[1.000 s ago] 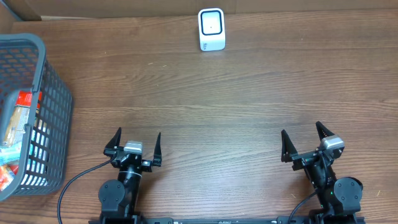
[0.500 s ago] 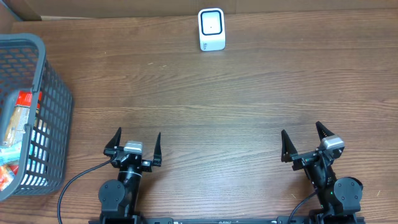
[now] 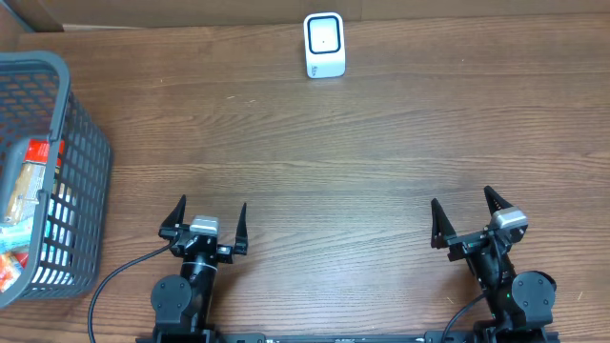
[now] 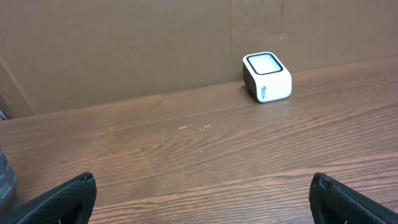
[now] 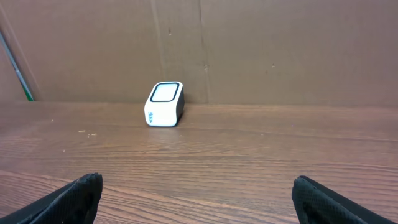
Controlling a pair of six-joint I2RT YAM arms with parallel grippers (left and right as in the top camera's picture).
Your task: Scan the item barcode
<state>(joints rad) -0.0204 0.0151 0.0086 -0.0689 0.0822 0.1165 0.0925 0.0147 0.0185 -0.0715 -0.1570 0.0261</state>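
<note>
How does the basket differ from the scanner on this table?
The basket is grey open mesh; the scanner is a solid white box with a dark-framed window. The basket is far larger than the scanner. The basket sits at the left edge of the table and holds packages; the scanner stands alone at the far edge. Both rest on the wooden table.

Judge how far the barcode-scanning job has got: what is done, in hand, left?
Done: nothing visible; the packaged items lie in the grey plastic mesh basket. In hand: nothing; the left arm and right arm sit at the near edge, jaws open and empty. Left: pick an item and show its barcode to the small white box-shaped scanner at the far edge.
</note>
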